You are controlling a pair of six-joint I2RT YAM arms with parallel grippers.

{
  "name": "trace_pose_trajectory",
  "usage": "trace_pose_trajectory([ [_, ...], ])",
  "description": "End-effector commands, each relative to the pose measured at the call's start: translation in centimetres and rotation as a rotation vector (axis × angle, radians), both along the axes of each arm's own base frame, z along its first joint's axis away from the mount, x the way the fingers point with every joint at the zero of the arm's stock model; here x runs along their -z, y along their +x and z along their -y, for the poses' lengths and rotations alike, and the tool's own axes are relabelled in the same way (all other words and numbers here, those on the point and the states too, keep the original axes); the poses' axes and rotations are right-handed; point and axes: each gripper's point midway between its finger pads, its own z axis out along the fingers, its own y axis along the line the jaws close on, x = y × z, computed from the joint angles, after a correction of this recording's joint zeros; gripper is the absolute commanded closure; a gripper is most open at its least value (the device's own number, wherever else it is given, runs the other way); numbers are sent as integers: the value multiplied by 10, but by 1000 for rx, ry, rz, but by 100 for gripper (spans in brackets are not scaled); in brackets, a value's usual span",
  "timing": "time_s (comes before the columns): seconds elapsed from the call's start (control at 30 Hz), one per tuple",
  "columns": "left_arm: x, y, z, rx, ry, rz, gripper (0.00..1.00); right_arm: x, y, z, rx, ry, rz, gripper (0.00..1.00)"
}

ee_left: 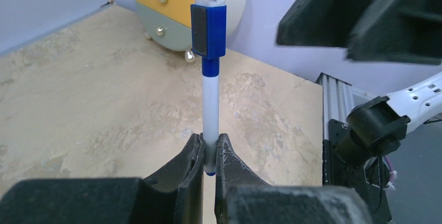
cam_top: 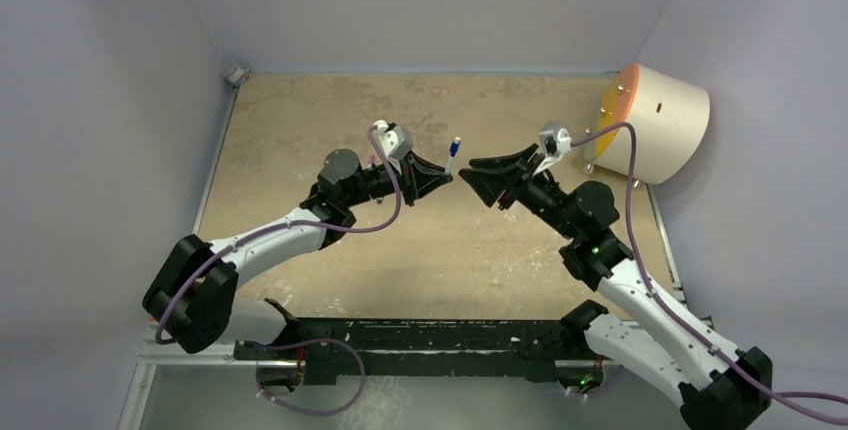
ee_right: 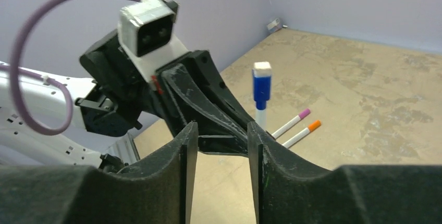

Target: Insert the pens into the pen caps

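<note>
I see the thin white pen with the blue plastic cap on its top end standing upright above the tan mottled surface. Its lower end is pinched between the fingers of my left pincer, which is clamped on it. Past it, a white pen with a pink cap and a white pen with an orange cap lie close together and roughly parallel on the surface, while my right pincer faces the left one nearby, fingers spread and holding nothing.
</note>
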Motion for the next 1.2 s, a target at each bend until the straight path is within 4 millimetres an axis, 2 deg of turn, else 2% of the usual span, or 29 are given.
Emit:
trace_pose_trajectory([
  [0.0,-9,13,-5,-62,11,57,100,-26,-12,10,14,51,66,56],
  [0.1,5,26,-8,-133,31,16,100,-22,-11,15,42,47,56,54],
  [0.17,23,48,-16,-249,73,-47,100,-11,-5,20,86,28,21,54],
  [0.27,58,80,-32,-436,180,-153,100,5,1,23,119,4,-25,54],
  [0.3,77,87,-38,-486,239,-200,100,11,1,23,122,-1,-37,55],
  [0.37,100,97,-47,-558,317,-249,100,19,3,24,130,-10,-58,55],
  [0.43,115,109,-63,-686,359,-306,100,26,6,23,136,-21,-77,56],
  [0.6,139,120,-92,-851,427,-354,100,38,10,23,150,-53,-109,57],
  [0.8,179,127,-114,-912,594,-431,99,51,12,18,132,-68,-135,57],
  [0.97,200,132,-123,-939,688,-476,96,54,12,17,129,-72,-144,57],
  [1.17,222,133,-124,-907,752,-525,95,59,13,19,140,-82,-156,57],
])
